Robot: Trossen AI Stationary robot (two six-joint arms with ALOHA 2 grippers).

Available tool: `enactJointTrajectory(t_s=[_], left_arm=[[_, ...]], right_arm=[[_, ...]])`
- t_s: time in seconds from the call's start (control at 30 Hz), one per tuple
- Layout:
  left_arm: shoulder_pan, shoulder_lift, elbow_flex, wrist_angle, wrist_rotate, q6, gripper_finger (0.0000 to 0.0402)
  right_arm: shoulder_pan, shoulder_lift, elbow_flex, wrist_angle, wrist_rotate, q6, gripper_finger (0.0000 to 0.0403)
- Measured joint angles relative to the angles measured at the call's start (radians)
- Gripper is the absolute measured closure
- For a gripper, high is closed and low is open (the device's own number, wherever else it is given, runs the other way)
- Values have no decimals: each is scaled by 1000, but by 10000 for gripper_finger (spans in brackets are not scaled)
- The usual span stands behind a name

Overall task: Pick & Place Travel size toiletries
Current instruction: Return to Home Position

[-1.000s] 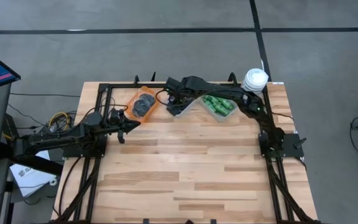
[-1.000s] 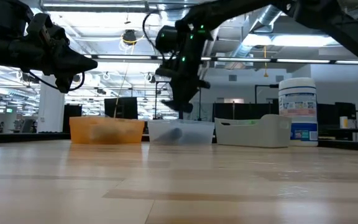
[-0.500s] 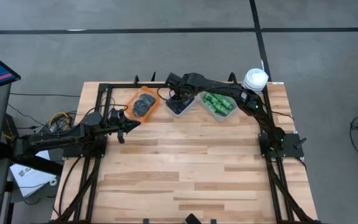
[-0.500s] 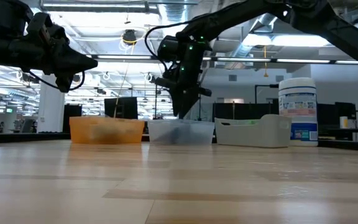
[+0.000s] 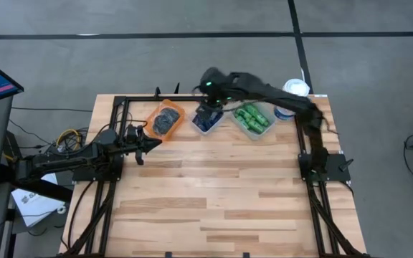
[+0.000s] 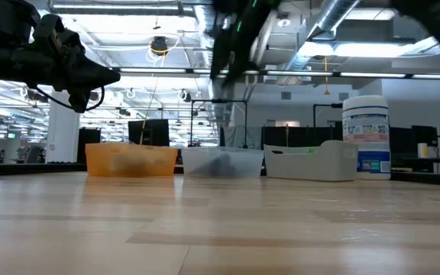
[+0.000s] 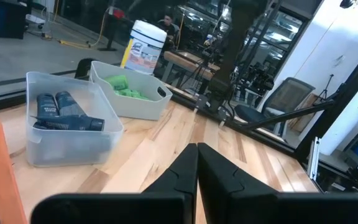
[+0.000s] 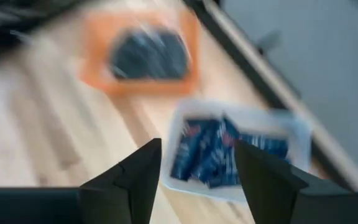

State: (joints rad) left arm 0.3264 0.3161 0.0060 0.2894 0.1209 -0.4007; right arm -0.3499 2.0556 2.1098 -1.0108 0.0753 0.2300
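Moved over the last second: right gripper, up and out of the clear bin after sitting low over it, now swinging high above and smeared with motion. Tubes heaped inside that clear bin, middle one of three along the far edge of the table; none spotted loose on the wood. Bottles in the white bin just beside it toward the right arm, tins in the orange bin on the other side. Looks all sorted, so probably past the last drop-off and into the head-home step. Right fingers spread wide with nothing between them, going by that arm's own wrist camera staring down at tubes and tins. Left gripper parked over the left side of the table near the orange bin, fingers pressed together, carrying nothing. Next move, best guess: folding the right arm back toward its base at the right edge without clipping the jar near the far right corner or any bin rim. Hard to make out: tube count, since stacked and blurry from the wrist; tins just a dark clump; jar half covered by the arm from above; right gripper cut off at the top of the low view, nothing but a dark streak.
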Motion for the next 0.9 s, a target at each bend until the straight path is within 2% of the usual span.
enactJointTrajectory(t_s=[0.27, 0.4, 0.5, 0.6, 0.9], left_arm=[[0, 0, 0, 7, 0, 0, 398], [0, 0, 0, 9, 0, 0, 398], [0, 0, 0, 13, 0, 0, 398], [0, 0, 0, 13, 0, 0, 398], [0, 0, 0, 18, 0, 0, 398]], right_arm=[[94, -321, -10, 58, -7, -253, 252], [109, -460, -143, 115, -66, -323, 289], [80, -587, -337, 208, -150, -295, 316], [50, -720, -586, 350, -198, -250, 340], [35, -1059, -1352, 995, -211, -4, 390]])
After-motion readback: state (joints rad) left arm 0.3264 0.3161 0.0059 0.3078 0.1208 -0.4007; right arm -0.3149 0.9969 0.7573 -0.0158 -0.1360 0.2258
